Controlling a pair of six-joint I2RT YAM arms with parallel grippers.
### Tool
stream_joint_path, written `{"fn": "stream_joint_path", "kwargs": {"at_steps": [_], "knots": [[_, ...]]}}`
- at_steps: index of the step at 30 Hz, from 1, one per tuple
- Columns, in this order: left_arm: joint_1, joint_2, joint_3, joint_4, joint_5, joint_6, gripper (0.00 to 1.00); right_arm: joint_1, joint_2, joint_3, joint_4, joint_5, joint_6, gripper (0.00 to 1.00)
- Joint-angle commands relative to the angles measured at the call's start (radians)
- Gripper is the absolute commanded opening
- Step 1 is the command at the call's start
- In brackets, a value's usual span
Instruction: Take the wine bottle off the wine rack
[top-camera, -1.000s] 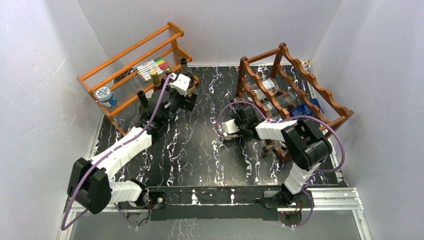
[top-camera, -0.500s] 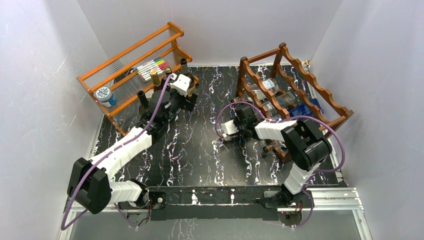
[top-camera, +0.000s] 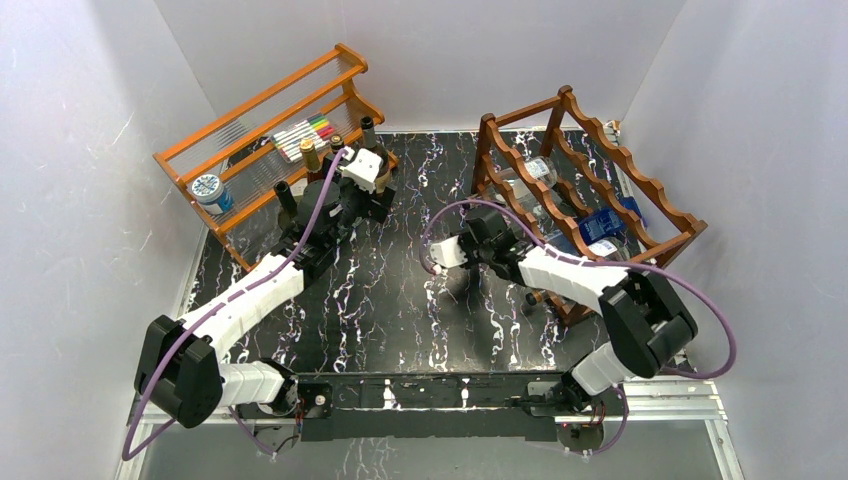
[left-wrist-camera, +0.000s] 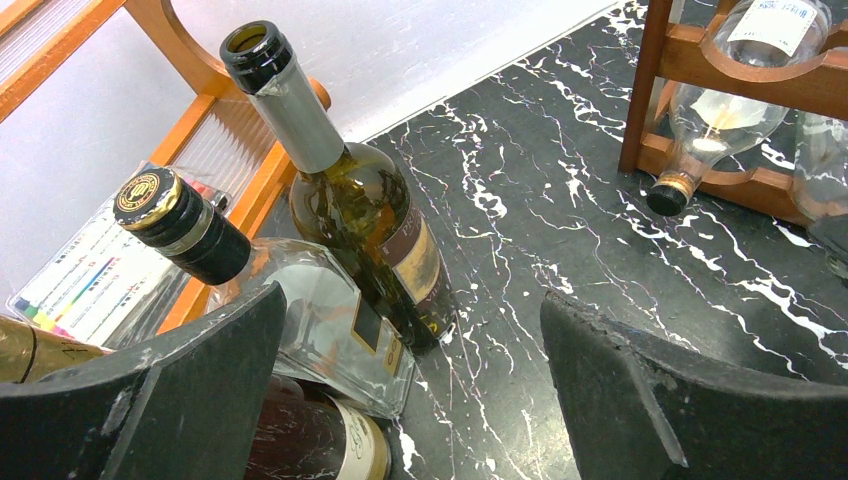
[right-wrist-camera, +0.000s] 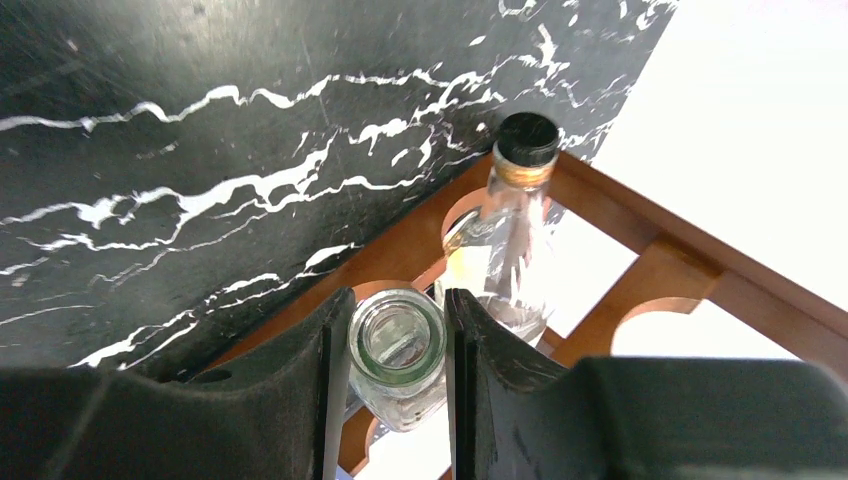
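The dark reddish-brown wine rack stands at the right back of the table. My right gripper is at its front left side. In the right wrist view it is shut on the open-mouthed neck of a clear glass wine bottle, whose body lies in the rack; my arm hides only part of that bottle from above. My left gripper is open and empty beside standing bottles at the orange rack; in its own view it has its jaws wide apart with bottles and table showing between them.
A second clear bottle with a black cap lies in the wine rack, plus a blue-labelled one. The light orange rack at back left holds markers and a tin. A dark wine bottle and a clear square bottle stand before it.
My right gripper has moved a little left, away from the rack, now shut on the bottle neck, and its elbow has swung out to the right. The left arm has not moved.
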Motion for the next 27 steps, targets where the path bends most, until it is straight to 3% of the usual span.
{"fn": "stream_joint_path", "kwargs": {"at_steps": [1,11,27], "knots": [[-0.004,-0.019,0.003,0.028,-0.005,0.012,0.98,0.039,-0.088,0.068,-0.036,-0.062,0.108,0.00],[-0.006,-0.012,0.008,0.021,0.009,0.001,0.98,0.119,-0.219,0.125,-0.101,-0.213,0.353,0.00],[-0.005,-0.026,0.001,0.022,0.036,-0.010,0.98,0.241,-0.323,0.301,-0.102,-0.244,0.543,0.00]]}}
